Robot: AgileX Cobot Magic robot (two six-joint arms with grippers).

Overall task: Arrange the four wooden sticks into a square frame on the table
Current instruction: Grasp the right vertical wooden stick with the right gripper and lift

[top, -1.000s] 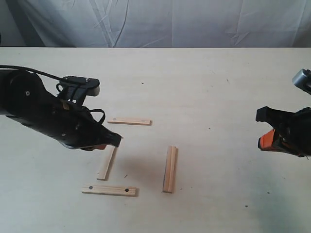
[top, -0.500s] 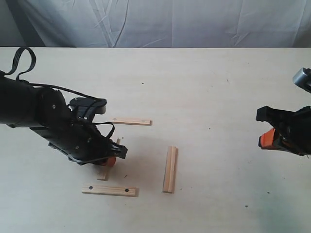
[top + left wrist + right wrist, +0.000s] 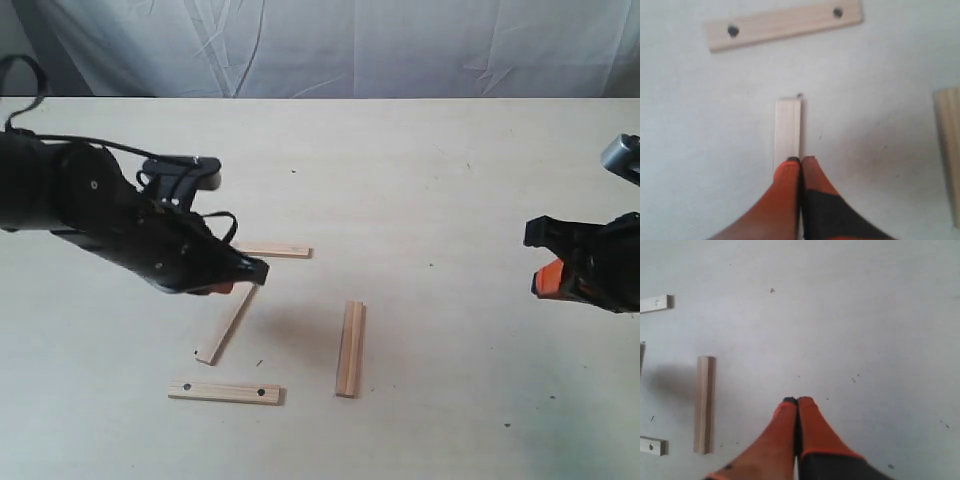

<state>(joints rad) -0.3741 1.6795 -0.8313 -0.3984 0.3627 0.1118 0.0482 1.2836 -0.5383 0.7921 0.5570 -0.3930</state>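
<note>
The left end effector (image 3: 800,161) has its two orange fingers (image 3: 786,186) pressed tight together. Their tips hover above the slanted stick (image 3: 228,325). That stick is not pinched.

The right end effector (image 3: 797,401) is closed too and holds nothing. It hangs over bare tabletop (image 3: 440,170) near the right edge, well apart from the wood.

The four wooden sticks do not make a square. They lie in a loose ring, left of the middle of the tabletop, with gaps at the corners. One stick (image 3: 270,250) lies on the side toward the white cloth (image 3: 330,45). The stick with two holes (image 3: 224,392) lies on the near side. Another stick (image 3: 349,348) lies on the right side. The slanted stick is on the left side.
</note>
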